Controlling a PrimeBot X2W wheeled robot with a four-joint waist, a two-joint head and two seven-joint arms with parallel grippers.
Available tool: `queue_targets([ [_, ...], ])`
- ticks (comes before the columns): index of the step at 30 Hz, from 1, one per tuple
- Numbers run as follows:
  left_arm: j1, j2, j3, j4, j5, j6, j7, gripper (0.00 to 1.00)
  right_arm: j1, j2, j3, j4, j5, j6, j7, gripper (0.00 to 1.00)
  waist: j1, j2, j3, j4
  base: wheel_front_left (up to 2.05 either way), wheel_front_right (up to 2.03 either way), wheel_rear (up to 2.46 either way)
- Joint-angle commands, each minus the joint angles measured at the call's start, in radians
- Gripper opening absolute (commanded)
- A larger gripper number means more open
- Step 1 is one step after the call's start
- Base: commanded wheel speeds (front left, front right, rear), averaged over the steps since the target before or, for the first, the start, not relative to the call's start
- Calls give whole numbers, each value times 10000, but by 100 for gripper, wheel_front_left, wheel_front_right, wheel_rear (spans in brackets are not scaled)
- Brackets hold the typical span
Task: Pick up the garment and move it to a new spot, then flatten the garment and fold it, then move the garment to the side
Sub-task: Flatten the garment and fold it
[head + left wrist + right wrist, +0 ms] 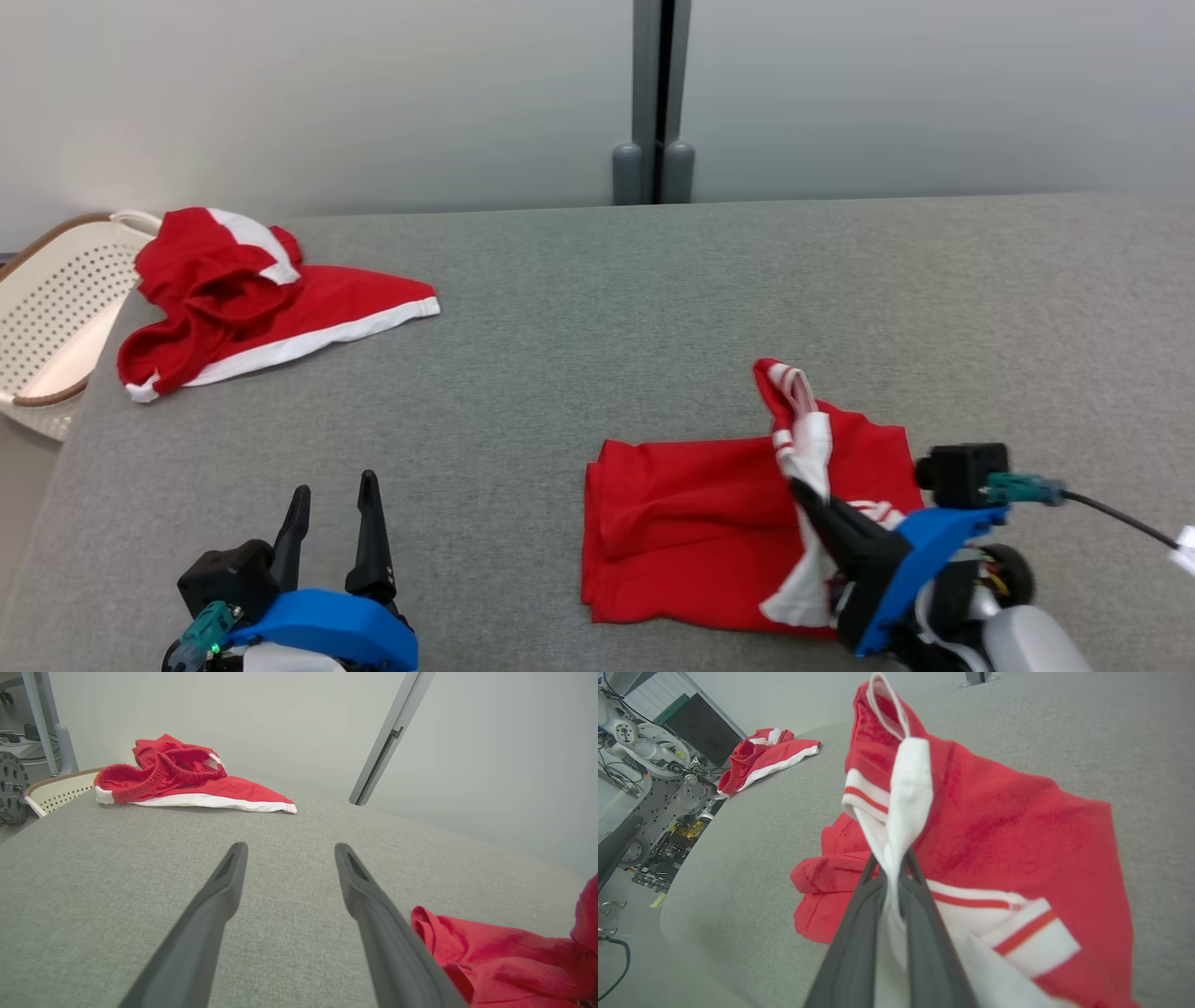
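The garment (709, 523) is a red shirt with white, red-striped trim, lying partly folded on the grey table at the lower right. My right gripper (805, 493) is shut on a white and red sleeve of it and holds that part lifted above the rest; the right wrist view shows the garment (994, 826) with its white cloth pinched between the fingers of my right gripper (893, 858). My left gripper (333, 493) rests open at the lower left, nothing between its fingers. In the left wrist view my left gripper (288, 850) points across bare table, the garment (504, 956) at its right.
A second red garment with white edging (247, 299) lies crumpled at the far left of the table (653, 308). A white perforated basket (51, 317) stands just off the table's left edge. A grey wall with a post (653, 93) runs behind.
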Motion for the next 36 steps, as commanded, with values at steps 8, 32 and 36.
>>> queue_targets([
  [8, -401, -120, -231, 161, 95, -114, -1, 100, -1200, 718, 976, 1763, 318, 7, -550, 0, 0, 0, 175, 804, 0, 0, 0],
  [32, -449, -348, -633, 694, 137, -265, -124, 100, -3125, 753, 3203, 4330, 2092, 7, -3800, 100, 0, 0, -113, 632, 0, 0, 0],
  [36, -439, -340, -696, 656, 154, -250, -107, 100, -2901, 451, 2626, 4292, 1279, 7, -4420, 100, 0, 0, -121, 452, 0, 0, 0],
])
